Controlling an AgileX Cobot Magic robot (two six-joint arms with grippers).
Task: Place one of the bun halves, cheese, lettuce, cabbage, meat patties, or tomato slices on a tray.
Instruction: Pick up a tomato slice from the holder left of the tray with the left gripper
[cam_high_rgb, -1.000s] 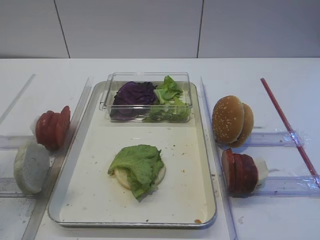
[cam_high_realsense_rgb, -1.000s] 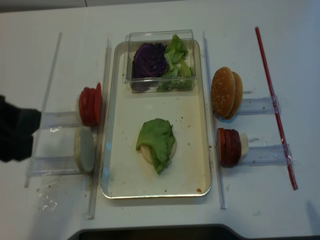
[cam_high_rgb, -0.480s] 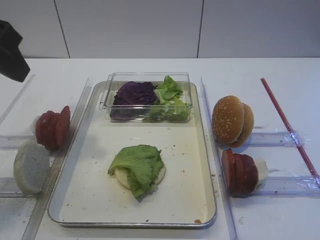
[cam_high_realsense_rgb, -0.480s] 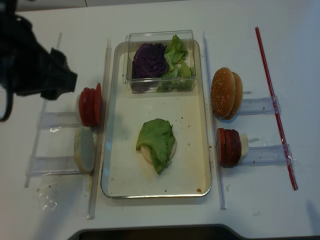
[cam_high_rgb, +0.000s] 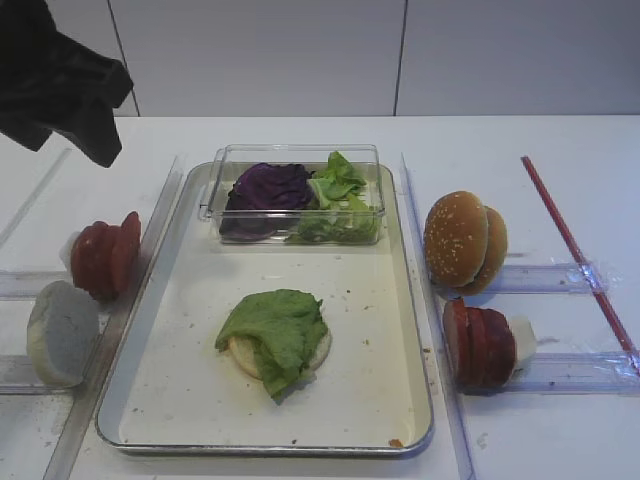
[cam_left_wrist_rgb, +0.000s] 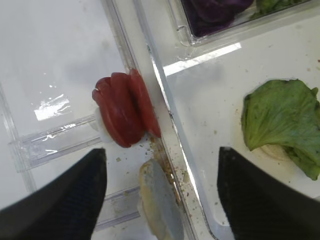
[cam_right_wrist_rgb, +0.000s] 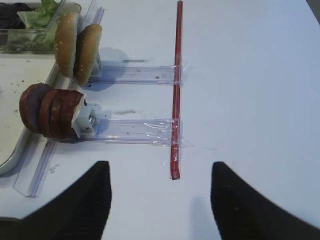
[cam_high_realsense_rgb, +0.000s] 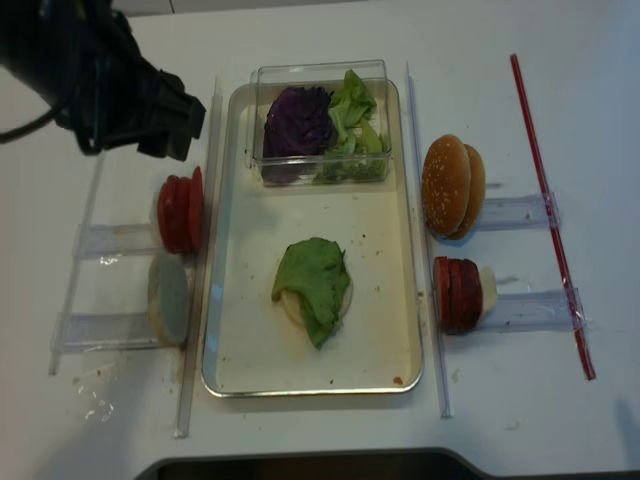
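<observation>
The tray (cam_high_rgb: 410, 330) fills the middle of the high view, with a clear box (cam_high_rgb: 292, 155) at its top end holding the purple cabbage (cam_high_rgb: 268, 187) and loose lettuce (cam_high_rgb: 340, 190). Lower center on the tray floor there's a bun half (cam_high_rgb: 240, 355) with a lettuce leaf (cam_high_rgb: 278, 330) draped over it, and bare floor all around it. The left arm (cam_high_realsense_rgb: 100, 85) sits in the upper left of the overhead view, above the tomato slices (cam_high_realsense_rgb: 180, 212) standing on edge just outside the tray's left rim. Its wrist view shows what the high ones don't: the left gripper (cam_left_wrist_rgb: 160, 200) has its two fingers spread wide apart, nothing between them, the slices and a pale bun half (cam_left_wrist_rgb: 159, 210) in the gap below. The right gripper (cam_right_wrist_rgb: 160, 200) only shows in its own wrist view, fingers also wide apart and holding nothing, looking at sesame buns (cam_right_wrist_rgb: 77, 47), dark patties (cam_right_wrist_rgb: 50, 112) and a red straw (cam_right_wrist_rgb: 176, 85).
</observation>
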